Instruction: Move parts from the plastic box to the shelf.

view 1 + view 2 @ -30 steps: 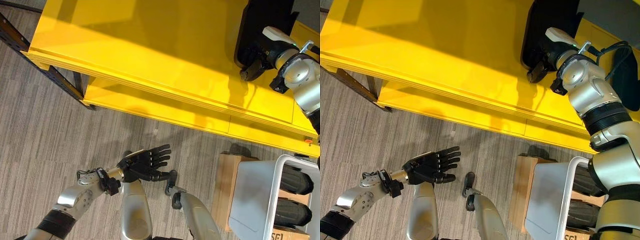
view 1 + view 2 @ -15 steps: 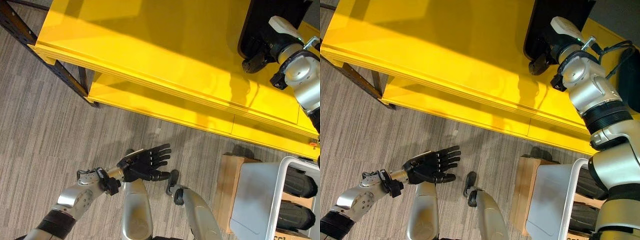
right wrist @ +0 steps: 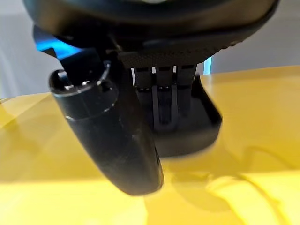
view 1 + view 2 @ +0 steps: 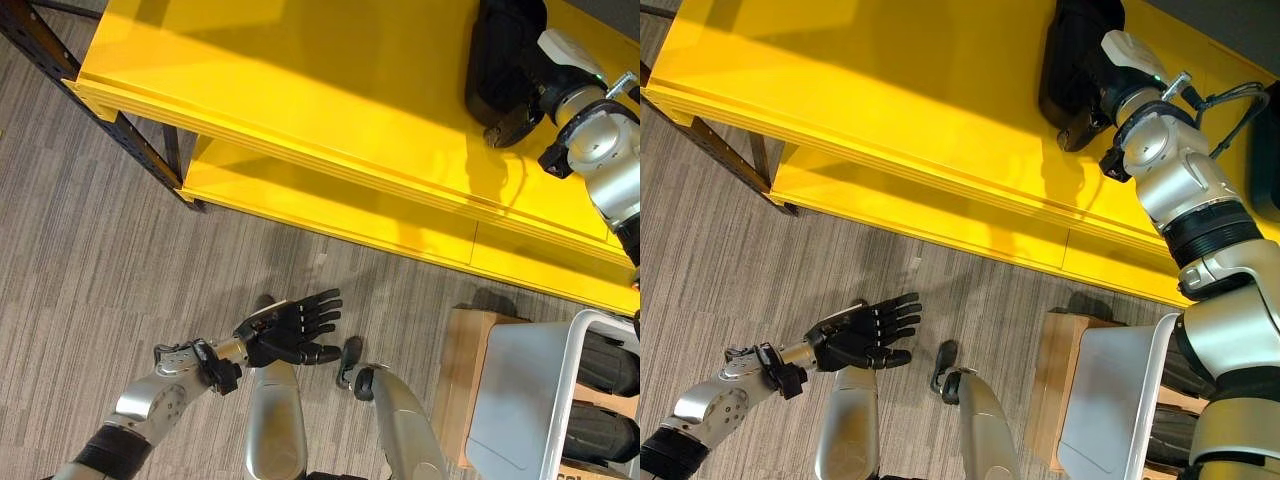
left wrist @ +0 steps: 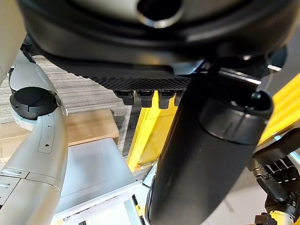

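One black part [image 4: 1072,60] stands on the top board of the yellow shelf [image 4: 890,90], and the right hand [image 4: 1095,110] is against its near side, fingers laid straight along the part's face and thumb off to the side, as the right wrist view shows. Nothing is curled round the part; it rests on its own base, so I judge the hand is steadying or nudging it into place rather than carrying it. It sits back from the shelf's front edge, which keeps it from tipping off.

The left hand [image 4: 290,328] hangs low over the carpet, palm open and fingers spread, holding nothing; it seems parked clear of the work.

Further out, by the robot's right side, the white plastic box [image 4: 520,400] rests on cardboard boxes, with more dark parts [image 4: 605,365] waiting in it.
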Available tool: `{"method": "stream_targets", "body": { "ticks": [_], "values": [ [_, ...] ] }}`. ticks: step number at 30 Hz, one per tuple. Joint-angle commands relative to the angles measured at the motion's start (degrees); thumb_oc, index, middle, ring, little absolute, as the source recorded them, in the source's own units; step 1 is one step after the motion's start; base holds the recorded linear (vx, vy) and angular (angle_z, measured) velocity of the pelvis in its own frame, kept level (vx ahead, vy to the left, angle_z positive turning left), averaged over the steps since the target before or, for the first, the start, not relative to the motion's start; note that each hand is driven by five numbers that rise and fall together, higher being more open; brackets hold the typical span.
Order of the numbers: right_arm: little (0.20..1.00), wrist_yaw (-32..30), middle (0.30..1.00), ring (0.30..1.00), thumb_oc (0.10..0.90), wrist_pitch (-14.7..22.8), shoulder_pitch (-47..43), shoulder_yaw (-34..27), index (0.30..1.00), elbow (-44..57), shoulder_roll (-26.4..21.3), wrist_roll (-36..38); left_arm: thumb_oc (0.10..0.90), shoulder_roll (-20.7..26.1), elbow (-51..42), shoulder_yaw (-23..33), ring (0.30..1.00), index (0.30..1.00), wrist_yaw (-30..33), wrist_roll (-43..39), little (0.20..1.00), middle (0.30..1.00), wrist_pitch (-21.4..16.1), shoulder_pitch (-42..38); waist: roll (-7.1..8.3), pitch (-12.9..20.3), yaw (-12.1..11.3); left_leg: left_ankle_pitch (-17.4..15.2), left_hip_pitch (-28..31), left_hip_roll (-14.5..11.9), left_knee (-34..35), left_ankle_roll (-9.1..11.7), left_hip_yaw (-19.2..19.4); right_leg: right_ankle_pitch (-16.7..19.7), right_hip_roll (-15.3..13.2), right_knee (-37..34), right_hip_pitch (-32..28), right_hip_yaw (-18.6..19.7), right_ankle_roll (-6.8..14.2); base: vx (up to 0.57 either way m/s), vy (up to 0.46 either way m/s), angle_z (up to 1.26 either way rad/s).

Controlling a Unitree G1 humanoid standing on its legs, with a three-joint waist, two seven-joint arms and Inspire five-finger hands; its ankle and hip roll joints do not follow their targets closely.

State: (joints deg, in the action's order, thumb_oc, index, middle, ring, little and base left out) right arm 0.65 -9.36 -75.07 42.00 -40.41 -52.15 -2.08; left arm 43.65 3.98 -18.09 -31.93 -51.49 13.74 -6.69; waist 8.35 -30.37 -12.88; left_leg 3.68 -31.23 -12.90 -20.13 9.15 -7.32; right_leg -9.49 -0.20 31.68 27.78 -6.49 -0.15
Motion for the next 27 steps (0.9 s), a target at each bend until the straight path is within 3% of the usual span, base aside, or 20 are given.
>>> {"method": "stream_targets", "body": {
  "ticks": [1, 4, 5, 7, 9, 12, 15, 18, 19, 24, 27],
  "values": [
    [1.000, -4.1, 1.000, 1.000, 0.900, 0.1, -10.3, -2.9, 1.000, 0.9, -6.9, -1.8, 0.900, -3.1, -8.4, -0.3, 1.000, 1.000, -2.9, -3.7, 1.000, 1.000, -3.3, 0.1, -2.69, 0.6, 0.0, 0.5, 1.1, -2.0, 2.7, -2.1, -1.8, -5.0, -3.0, 5.3, -3.9, -2.1, 1.5, 0.00, 0.000, 0.00],
    [1.000, -3.5, 1.000, 1.000, 0.900, 0.6, -9.9, -2.7, 1.000, 0.8, -7.2, -3.1, 0.900, -3.3, -8.5, -0.1, 1.000, 1.000, -2.7, -4.0, 1.000, 1.000, -3.2, 0.2, -2.39, 0.6, 0.3, -1.0, 1.7, -1.7, 2.2, -2.0, -1.6, -6.1, -3.2, 5.6, -4.3, -1.6, 1.7, 0.01, -0.002, 0.00],
    [1.000, -3.5, 1.000, 1.000, 0.900, 0.5, -10.0, -2.8, 1.000, 0.8, -7.3, -3.0, 0.900, -3.3, -8.5, -0.2, 1.000, 1.000, -2.6, -4.0, 1.000, 1.000, -3.3, 0.0, -2.68, 0.6, 0.2, 0.3, 1.1, -2.0, 2.5, -2.3, -1.7, -5.0, -3.1, 5.4, -3.6, -2.0, 1.4, 0.06, -0.015, 0.00],
    [1.000, -2.5, 1.000, 1.000, 0.900, 0.8, -10.1, -2.7, 1.000, 0.7, -7.4, -3.8, 0.900, -3.3, -8.4, -0.4, 1.000, 1.000, -2.7, -3.8, 1.000, 1.000, -3.3, 0.1, -2.32, 0.6, 0.4, -1.2, 1.8, -1.7, 2.1, -2.0, -1.6, -6.1, -3.3, 5.5, -4.3, -1.4, 1.8, 0.00, 0.000, 0.00],
    [1.000, -2.6, 1.000, 1.000, 0.900, 0.8, -10.2, -2.2, 1.000, 0.7, -7.6, -3.7, 0.900, -3.4, -8.5, -0.2, 1.000, 1.000, -3.1, -3.8, 1.000, 1.000, -3.5, 0.2, -2.71, 0.7, 0.3, 0.2, 1.2, -2.0, 2.4, -2.2, -1.5, -4.9, -3.1, 5.2, -3.7, -1.7, 1.4, -0.04, 0.011, -0.01],
    [1.000, -3.2, 1.000, 1.000, 0.900, 0.7, -9.6, -2.6, 1.000, 0.7, -7.6, -3.7, 0.900, -3.6, -8.5, -0.2, 1.000, 1.000, -3.2, -4.0, 1.000, 1.000, -3.5, 0.4, -2.40, 0.9, 0.7, -1.2, 1.9, -1.8, 2.1, -1.9, -1.3, -6.0, -3.4, 5.3, -4.3, -1.2, 1.7, 0.04, -0.001, -0.01],
    [1.000, -9.5, 1.000, 1.000, 0.900, 1.5, -9.2, -3.2, 1.000, 0.7, -7.3, -5.3, 0.900, -4.0, -8.2, -0.6, 1.000, 1.000, -3.1, -4.1, 1.000, 1.000, -4.6, 0.2, -2.88, 1.1, 0.8, 0.1, 1.4, -2.3, 2.5, -2.2, -1.1, -4.7, -3.1, 5.0, -3.5, -1.5, 1.4, -0.08, 0.039, -0.03],
    [1.000, -20.3, 1.000, 1.000, 0.900, 2.4, -9.3, -5.2, 1.000, 1.5, -6.9, -7.2, 0.900, -4.1, -8.3, -1.2, 1.000, 1.000, -2.0, -4.9, 1.000, 1.000, -6.1, -0.3, -3.12, 1.3, 1.2, -0.1, 1.6, -2.1, 2.7, -2.3, -0.8, -4.6, -3.1, 4.4, -3.6, -1.0, 1.6, -0.01, 0.021, 0.00],
    [1.000, -25.0, 1.000, 1.000, 0.900, 4.8, -9.3, -7.3, 1.000, 1.9, -6.3, -9.0, 0.900, -3.8, -7.9, -1.6, 1.000, 1.000, -2.2, -4.9, 1.000, 1.000, -6.6, -0.7, -3.34, 1.5, 1.3, -0.3, 1.7, -2.1, 2.6, -2.3, -0.7, -4.5, -3.2, 4.1, -3.7, -0.9, 1.7, 0.00, 0.000, 0.00],
    [1.000, -32.0, 1.000, 1.000, 0.900, 5.0, -7.6, -11.1, 1.000, 7.1, -6.1, -11.4, 0.900, -5.3, -7.5, -1.9, 1.000, 1.000, -3.5, -5.2, 1.000, 1.000, -7.0, -0.5, -4.34, 1.6, 1.7, -0.6, 2.0, -1.7, 2.7, -2.4, -0.4, -4.7, -3.3, 3.5, -3.7, -0.3, 1.7, -0.01, 0.020, 0.00],
    [1.000, -33.1, 1.000, 1.000, 0.900, 5.3, -6.7, -12.6, 1.000, 8.8, -5.6, -12.2, 0.900, -5.9, -6.9, -2.2, 1.000, 1.000, -4.6, -4.9, 1.000, 1.000, -7.1, -0.6, -4.67, 1.8, 2.0, -0.7, 2.0, -1.5, 2.6, -2.4, -0.2, -4.8, -3.4, 3.7, -3.5, -0.1, 1.7, -0.01, 0.049, -0.04]
  ]
}}
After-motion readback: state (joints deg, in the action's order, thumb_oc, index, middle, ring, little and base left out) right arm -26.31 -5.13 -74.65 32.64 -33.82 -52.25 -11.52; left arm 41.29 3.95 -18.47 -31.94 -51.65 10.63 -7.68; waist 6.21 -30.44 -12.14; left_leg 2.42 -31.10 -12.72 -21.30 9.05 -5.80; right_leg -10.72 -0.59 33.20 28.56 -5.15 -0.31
